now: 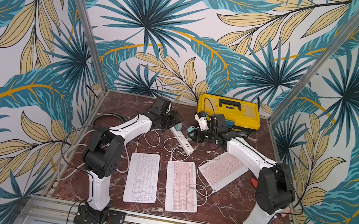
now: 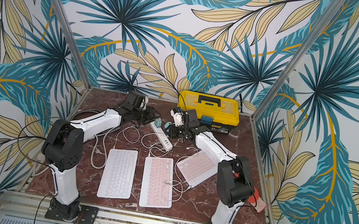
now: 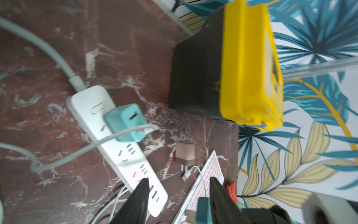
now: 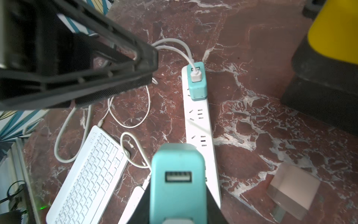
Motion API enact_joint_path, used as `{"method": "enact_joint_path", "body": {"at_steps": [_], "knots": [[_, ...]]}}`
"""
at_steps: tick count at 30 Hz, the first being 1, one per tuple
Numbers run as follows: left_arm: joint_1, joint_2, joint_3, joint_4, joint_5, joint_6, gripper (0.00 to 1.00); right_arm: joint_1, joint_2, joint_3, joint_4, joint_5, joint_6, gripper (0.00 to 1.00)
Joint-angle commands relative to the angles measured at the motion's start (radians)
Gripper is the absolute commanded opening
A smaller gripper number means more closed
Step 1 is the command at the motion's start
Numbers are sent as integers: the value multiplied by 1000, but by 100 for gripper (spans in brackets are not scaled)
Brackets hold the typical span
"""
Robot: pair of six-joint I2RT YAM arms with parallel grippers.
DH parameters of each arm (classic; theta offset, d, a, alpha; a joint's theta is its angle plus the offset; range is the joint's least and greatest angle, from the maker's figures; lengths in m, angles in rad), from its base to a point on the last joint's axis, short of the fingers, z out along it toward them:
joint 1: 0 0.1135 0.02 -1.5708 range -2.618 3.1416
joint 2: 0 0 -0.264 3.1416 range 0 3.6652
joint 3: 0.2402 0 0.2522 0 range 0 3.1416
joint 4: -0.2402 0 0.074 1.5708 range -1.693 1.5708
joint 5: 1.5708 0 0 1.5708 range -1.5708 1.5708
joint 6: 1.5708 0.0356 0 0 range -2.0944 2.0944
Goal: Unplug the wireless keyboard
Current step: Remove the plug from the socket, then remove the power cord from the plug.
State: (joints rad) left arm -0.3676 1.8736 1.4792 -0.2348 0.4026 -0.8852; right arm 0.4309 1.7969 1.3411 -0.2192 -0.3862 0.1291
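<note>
teal charger (image 4: 177, 161) pinched in the right gripper (image 4: 177, 194), held over the white power strip (image 4: 197, 124). a second teal charger (image 4: 196, 91) sits plugged into the strip, white cable (image 4: 195, 76) attached. left gripper (image 3: 179, 181) hovers nearby, jaws spread, empty. white keyboard (image 1: 142, 178) lies on the marble table (image 1: 231, 209), near the strip.

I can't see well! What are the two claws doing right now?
Left claw: open, holding nothing.
Right claw: shut on a teal charger.
</note>
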Motion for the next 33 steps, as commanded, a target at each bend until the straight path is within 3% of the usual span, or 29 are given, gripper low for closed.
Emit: {"method": "enact_joint_path", "body": {"at_steps": [1, 5, 10, 16, 25, 33], "knots": [[-5, -49, 33, 26, 134, 99, 52, -11, -52, -58, 114, -94, 64, 24], [-2, -93, 21, 117, 312, 180, 52, -37, -96, -122, 243, -230, 127, 24], [8, -133, -24, 228, 427, 194, 52, -69, -125, -171, 386, -348, 226, 24], [21, -151, -123, 302, 477, 153, 51, -77, -146, -215, 517, -446, 301, 24], [24, -194, -206, 372, 574, 202, 50, -77, -123, -227, 614, -569, 349, 23], [12, -207, -211, 416, 657, 218, 40, -77, -96, -224, 668, -642, 386, 23]]}}
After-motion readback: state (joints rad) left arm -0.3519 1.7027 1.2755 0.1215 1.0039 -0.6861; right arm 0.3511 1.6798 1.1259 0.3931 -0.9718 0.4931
